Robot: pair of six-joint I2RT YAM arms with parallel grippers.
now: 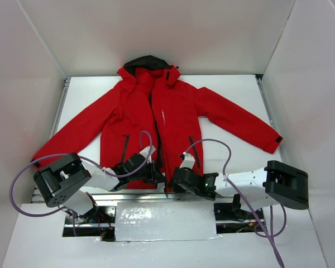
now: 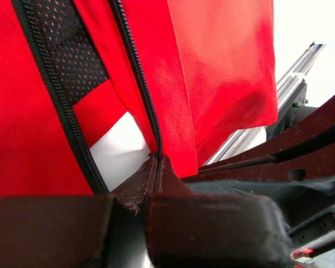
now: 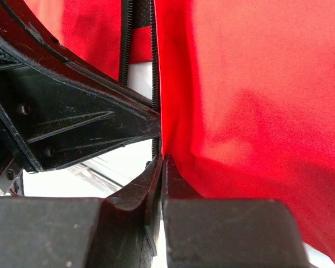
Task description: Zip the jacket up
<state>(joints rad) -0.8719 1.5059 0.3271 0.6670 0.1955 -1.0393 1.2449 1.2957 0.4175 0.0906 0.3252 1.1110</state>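
1. Position: the jacket [image 1: 128, 111] lies spread face up on the white worktop [image 1: 234, 89], with the hood at the far end, the sleeves out to either side and the hem toward the arm bases.
2. The central zipper [image 1: 158, 128] is not closed at the hem. In the left wrist view two tooth rows [image 2: 137, 72] run apart with bare worktop showing between them. No slider is visible in any view.
3. The left gripper [image 1: 152, 172] is at the hem beside the opening. Its jaws are pressed together on the bottom end of one tooth row, with fabric pinched between them.
4. The right gripper [image 1: 174, 180] sits just beside it, almost touching. Its jaws are likewise closed narrow on the red front edge at the foot of a tooth row. Whether both hold the same panel cannot be told.
5. Risk of slipping: each grip takes only a thin edge of cloth, so a pull along the zipper could draw it out of the jaws.
6. Risk of misfeed: with the rows apart, running a slider before the ends are seated together would likely jam it or leave the teeth mismatched.
7. Risk of collision: both grippers are crowded at one spot, so a small sideways move could knock one against the other or bunch the hem.
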